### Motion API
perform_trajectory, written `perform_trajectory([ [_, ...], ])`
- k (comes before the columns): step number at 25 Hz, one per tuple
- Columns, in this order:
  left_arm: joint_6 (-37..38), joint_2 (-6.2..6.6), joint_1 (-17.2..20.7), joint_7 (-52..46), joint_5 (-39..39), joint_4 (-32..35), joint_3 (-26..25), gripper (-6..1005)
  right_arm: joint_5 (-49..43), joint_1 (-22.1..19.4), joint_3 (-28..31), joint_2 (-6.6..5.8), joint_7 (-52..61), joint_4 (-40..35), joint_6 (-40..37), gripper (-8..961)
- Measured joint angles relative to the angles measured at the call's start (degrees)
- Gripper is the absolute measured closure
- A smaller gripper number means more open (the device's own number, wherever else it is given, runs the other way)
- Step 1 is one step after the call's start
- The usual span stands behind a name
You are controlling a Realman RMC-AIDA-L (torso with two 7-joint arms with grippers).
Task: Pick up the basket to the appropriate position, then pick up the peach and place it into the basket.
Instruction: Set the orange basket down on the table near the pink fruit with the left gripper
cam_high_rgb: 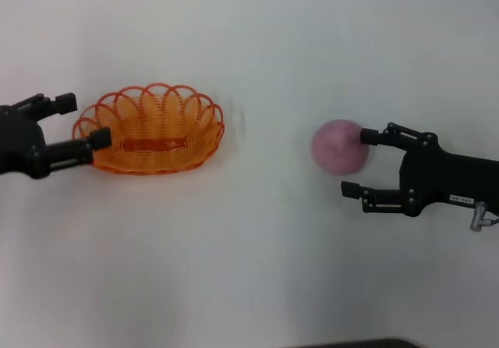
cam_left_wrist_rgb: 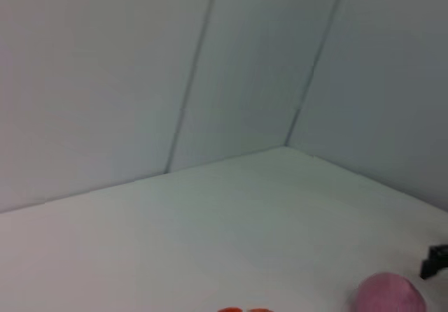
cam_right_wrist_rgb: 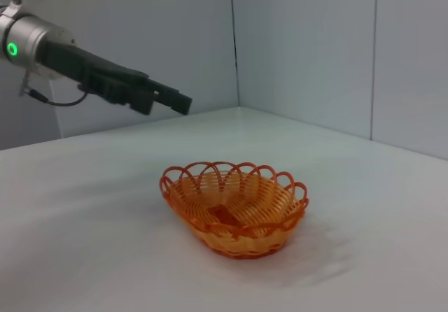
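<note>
The orange wire basket (cam_high_rgb: 148, 129) stands on the white table at the left of the head view. It also shows in the right wrist view (cam_right_wrist_rgb: 234, 207), and a sliver of its rim in the left wrist view (cam_left_wrist_rgb: 245, 310). My left gripper (cam_high_rgb: 82, 122) is open at the basket's left end. In the right wrist view it (cam_right_wrist_rgb: 178, 102) hangs above the table, apart from the basket. The pink peach (cam_high_rgb: 341, 147) lies at the right and also shows in the left wrist view (cam_left_wrist_rgb: 388, 294). My right gripper (cam_high_rgb: 359, 162) is open just right of the peach, one fingertip at its edge.
The white table (cam_high_rgb: 257, 270) spreads around both things. White wall panels (cam_right_wrist_rgb: 301, 46) stand behind it and meet at a corner.
</note>
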Motion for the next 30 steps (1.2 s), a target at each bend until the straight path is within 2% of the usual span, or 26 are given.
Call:
perform_trajectory([
  [9,3.8,-0.64,5.2,12.2,0.1,-0.6,-0.2,111,0.0,0.2,0.0,0.0,0.0,0.0,-0.1,5],
  [17,3.6,-1.02,11.0,24.6,0.8,-5.8,-0.6,112,-0.1,0.2,0.0,-0.01,-0.3,0.0,-0.1,4],
  [21,1.2,-1.04,11.4,27.8,2.6,-8.8,-1.6,111,-0.2,0.1,0.0,-0.07,-0.4,0.0,-0.1,4],
  [30,-0.7,-0.86,10.1,28.4,4.7,-10.4,-1.9,115,-0.2,0.0,-0.1,-0.09,-0.4,0.0,0.3,4],
])
